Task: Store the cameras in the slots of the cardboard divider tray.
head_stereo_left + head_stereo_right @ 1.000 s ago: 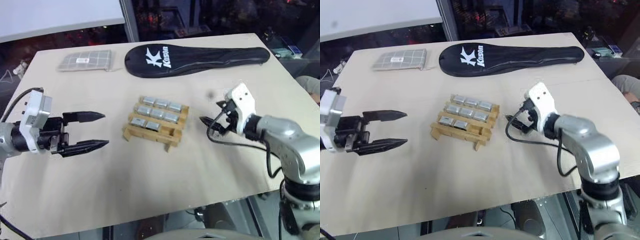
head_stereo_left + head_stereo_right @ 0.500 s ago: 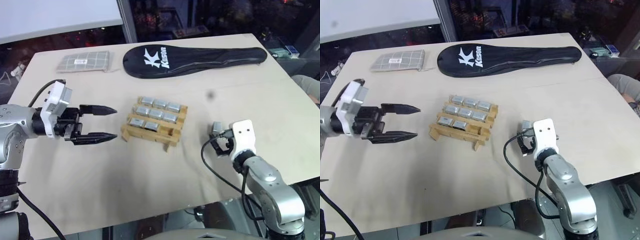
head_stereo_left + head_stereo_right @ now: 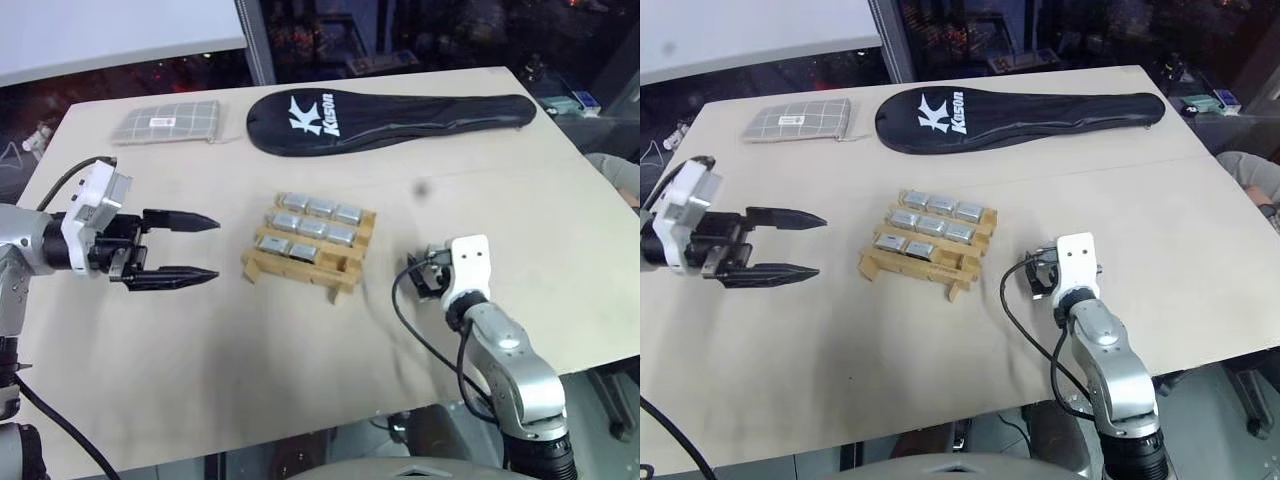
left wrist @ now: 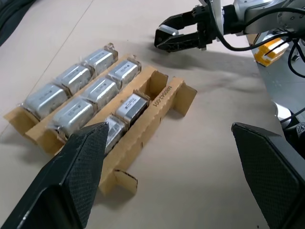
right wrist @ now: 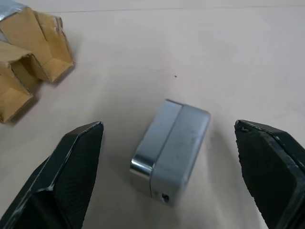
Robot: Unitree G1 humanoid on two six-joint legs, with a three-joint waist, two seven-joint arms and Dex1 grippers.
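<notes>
The cardboard divider tray [image 3: 311, 248] sits mid-table [image 3: 300, 370], bare board on every side. The left gripper [image 3: 185, 248], fingers spread and empty, hovers beside the tray. Just past the tray's other end, a loose silver block [image 5: 170, 150] lies on the board between the right gripper's [image 4: 177, 38] spread fingers.

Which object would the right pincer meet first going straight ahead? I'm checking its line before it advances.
Probably the loose silver block lying on the table, centred between the open right pincer's fingers; the cardboard divider tray sits off to one side.

Robot lab or demo space, plain beige worktable [image 3: 300, 400], dark glass partition [image 3: 420, 30] behind, cluttered shelves beyond
</notes>
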